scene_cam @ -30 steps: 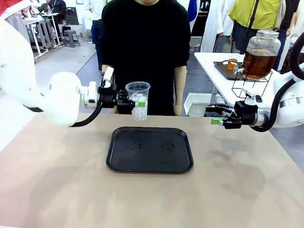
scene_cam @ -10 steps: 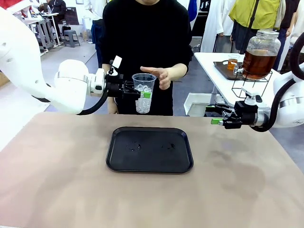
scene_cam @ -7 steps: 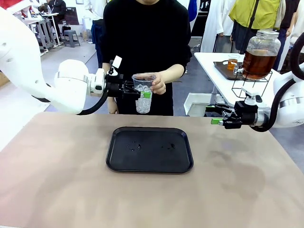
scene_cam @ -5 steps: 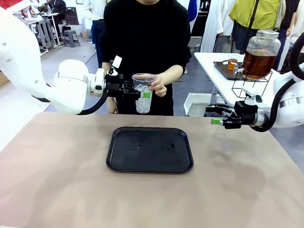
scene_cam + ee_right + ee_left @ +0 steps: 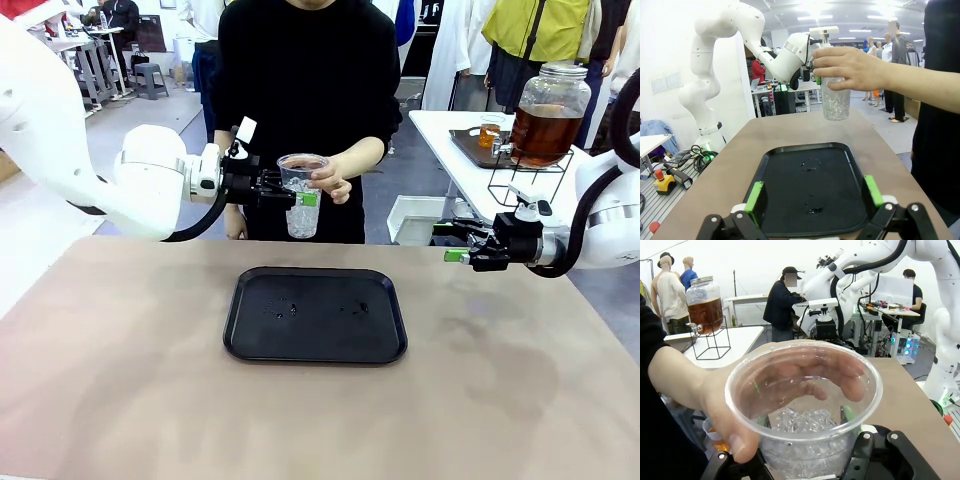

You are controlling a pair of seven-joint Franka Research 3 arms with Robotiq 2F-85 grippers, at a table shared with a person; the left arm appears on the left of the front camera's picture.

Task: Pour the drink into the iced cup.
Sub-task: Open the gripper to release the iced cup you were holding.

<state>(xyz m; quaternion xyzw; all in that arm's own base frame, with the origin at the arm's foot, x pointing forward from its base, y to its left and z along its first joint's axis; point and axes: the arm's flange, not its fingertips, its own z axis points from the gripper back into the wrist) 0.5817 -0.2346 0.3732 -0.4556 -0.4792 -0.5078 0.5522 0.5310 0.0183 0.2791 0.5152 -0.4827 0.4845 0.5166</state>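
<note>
The iced cup (image 5: 300, 222), clear plastic with ice in its lower half, hangs in the air above the table's far edge. My left gripper (image 5: 298, 199) is shut on its side. The person's hand (image 5: 332, 182) also grips the cup at the rim. In the left wrist view the cup (image 5: 805, 440) sits between my green pads, with the hand (image 5: 715, 395) wrapped around its rim. A glass jar of brown drink (image 5: 548, 110) stands on a side table at the right. My right gripper (image 5: 450, 242) hovers open and holds nothing at the table's right edge.
A black tray (image 5: 250, 340) with a few wet spots lies in the middle of the tan table, below the cup. The right wrist view looks across the tray (image 5: 790, 180) toward the cup (image 5: 836, 102). A small cup of drink (image 5: 490, 130) stands beside the jar.
My left arm raised the cup slightly toward the person, then held still. The person's hand came in from the right and closed on the cup's rim. My right arm stayed put.
</note>
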